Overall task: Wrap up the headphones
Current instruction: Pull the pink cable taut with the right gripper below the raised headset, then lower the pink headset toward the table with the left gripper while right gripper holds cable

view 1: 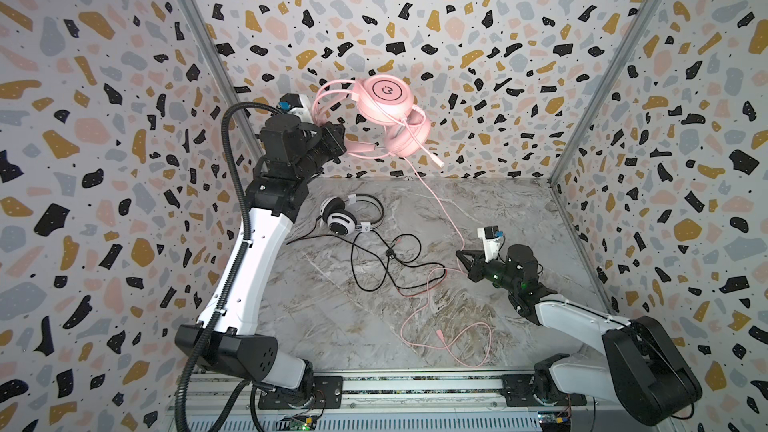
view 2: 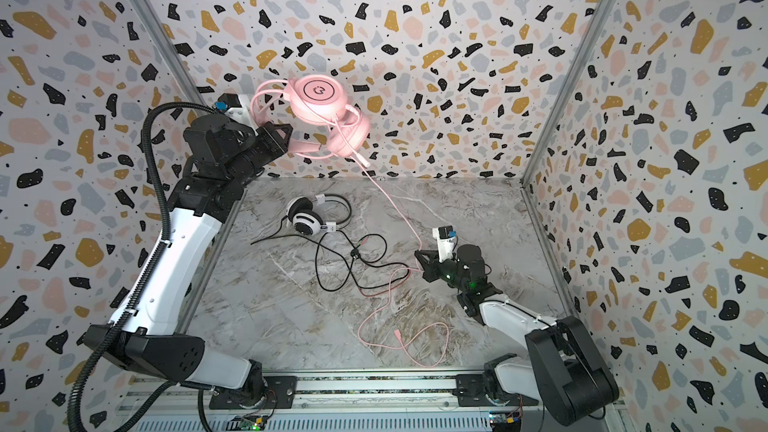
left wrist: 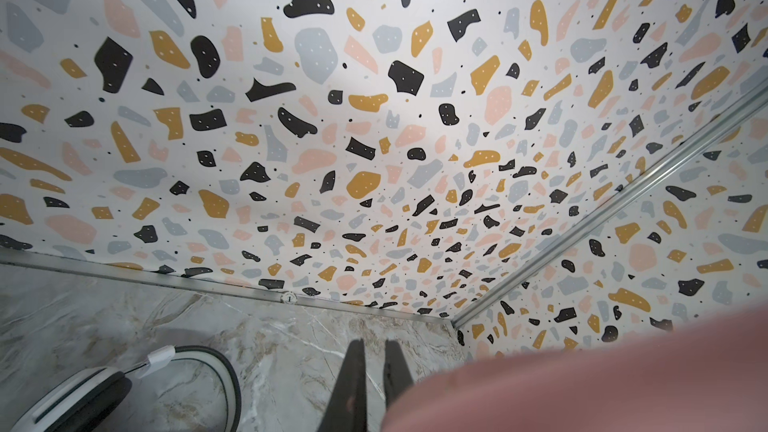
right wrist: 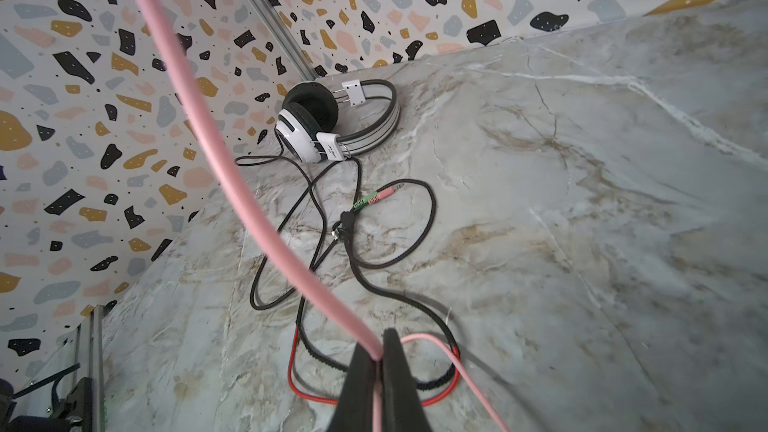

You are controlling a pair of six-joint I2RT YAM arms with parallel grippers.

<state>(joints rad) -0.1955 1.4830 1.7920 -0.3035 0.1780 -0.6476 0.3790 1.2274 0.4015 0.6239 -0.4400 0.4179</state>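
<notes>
In both top views, your left gripper is raised in front of the back wall, closed on the headband of the pink headphones. They hang in the air well above the worktop, which appears meant to let the cord drop free. The pink cable slants in a nearly straight line from the earcup down to your right gripper. That gripper sits low toward the worktop's right side, pinched shut on the cable partway along, likely to keep tension for winding. Past that grip, the slack lies in loose loops toward the near edge. The white headphones lie at the far left of the worktop, their black cable sprawled between the two arms, not yet wrapped. In the left wrist view, the two dark fingers stand almost together, with a blurred pink mass beside them; the contact itself is hidden here. In the right wrist view, the fingers are shut with the pink cable passing between them and rising away. Its slack crosses a red and black loop on the worktop, so tangling looks possible.
</notes>
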